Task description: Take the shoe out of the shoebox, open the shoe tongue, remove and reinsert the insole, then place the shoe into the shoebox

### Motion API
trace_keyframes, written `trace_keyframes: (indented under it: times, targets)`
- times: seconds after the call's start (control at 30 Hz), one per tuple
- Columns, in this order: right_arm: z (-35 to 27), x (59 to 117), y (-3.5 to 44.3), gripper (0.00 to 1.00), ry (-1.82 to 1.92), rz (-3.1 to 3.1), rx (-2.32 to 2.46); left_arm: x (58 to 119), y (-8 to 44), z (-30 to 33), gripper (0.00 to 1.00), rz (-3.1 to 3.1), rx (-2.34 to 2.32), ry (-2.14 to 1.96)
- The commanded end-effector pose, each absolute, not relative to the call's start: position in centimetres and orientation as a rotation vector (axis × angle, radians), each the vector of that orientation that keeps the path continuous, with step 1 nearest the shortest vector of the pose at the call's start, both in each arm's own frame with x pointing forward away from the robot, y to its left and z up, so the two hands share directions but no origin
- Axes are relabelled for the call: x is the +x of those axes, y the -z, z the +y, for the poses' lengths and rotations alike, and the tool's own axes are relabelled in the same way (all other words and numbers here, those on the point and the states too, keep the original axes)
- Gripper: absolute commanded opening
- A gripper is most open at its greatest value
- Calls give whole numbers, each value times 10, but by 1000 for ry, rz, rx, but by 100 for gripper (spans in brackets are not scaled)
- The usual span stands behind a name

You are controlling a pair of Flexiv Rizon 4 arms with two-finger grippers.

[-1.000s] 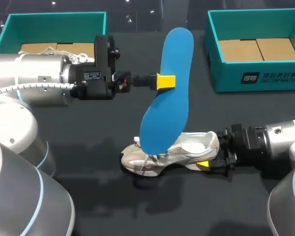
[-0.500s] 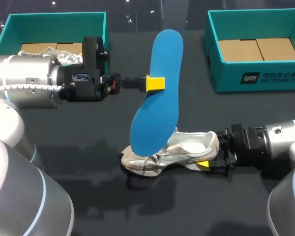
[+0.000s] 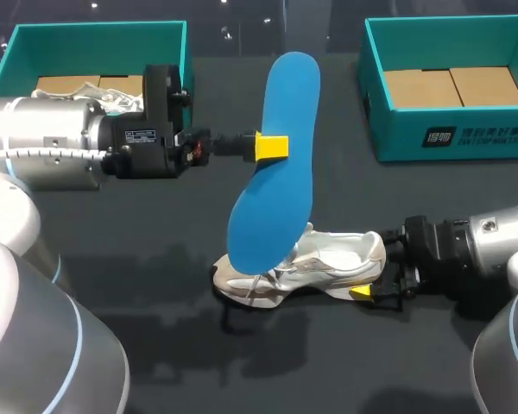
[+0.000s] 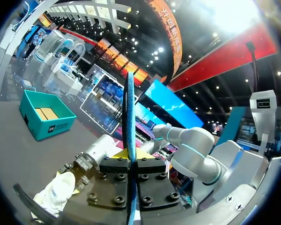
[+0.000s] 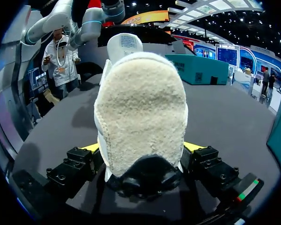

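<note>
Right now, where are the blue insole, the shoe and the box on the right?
blue insole (image 3: pixel 281 190), head view, on its wide middle.
shoe (image 3: pixel 337 259), head view, on its open top.
right box (image 3: pixel 397 134), head view, on its front wall.

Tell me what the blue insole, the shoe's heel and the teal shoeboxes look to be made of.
Insole: matte blue, likely foam; edge-on in the left wrist view, a thin strip that stands without drooping.
Shoe: heel panel looks like napped suede or fleece, fuzzy beige; smooth white trim around it, possibly synthetic.
Shoeboxes: probably cardboard, teal walls, plain brown flaps inside.
</note>
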State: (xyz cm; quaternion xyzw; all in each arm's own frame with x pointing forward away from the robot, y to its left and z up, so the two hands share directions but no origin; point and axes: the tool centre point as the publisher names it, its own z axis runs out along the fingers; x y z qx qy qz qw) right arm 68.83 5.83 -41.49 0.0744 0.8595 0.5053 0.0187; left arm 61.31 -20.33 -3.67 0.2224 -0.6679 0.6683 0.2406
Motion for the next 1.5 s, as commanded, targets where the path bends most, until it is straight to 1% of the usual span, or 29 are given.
trace_keyframes:
  times: [0.03, 0.23, 0.4, 0.8, 0.9, 1.1, 1.17, 1.23, 1.3, 1.5]
  targets:
    - [49, 688, 398, 100, -1390, 2808, 255, 612, 37, -204, 0, -1826, 611, -1831]
    - [42, 688, 378, 100, -1158, 2971, 270, 612, 37, -204, 0, -1826, 611, -1831]
    - [45, 683, 362, 100, -794, 3181, 333, 612, 37, -204, 0, -1826, 611, -1831]
    - [45, 683, 362, 100, -794, 3181, 333, 612, 37, -204, 0, -1826, 611, -1831]
    - [54, 680, 356, 100, -590, 3285, 445, 612, 37, -204, 0, -1826, 611, -1831]
    - [60, 670, 351, 100, -296, 3365, 523, 612, 37, -204, 0, -1826, 611, -1831]
    - [58, 667, 353, 100, -296, 3371, 494, 612, 37, -204, 0, -1826, 611, -1831]
    - [55, 665, 357, 100, -202, 3374, 530, 612, 37, -204, 0, -1826, 611, -1831]
    - [52, 663, 358, 100, -241, 3341, 486, 612, 37, -204, 0, -1826, 611, -1831]
    - [47, 662, 359, 100, -182, 3302, 456, 612, 37, -204, 0, -1826, 611, -1831]
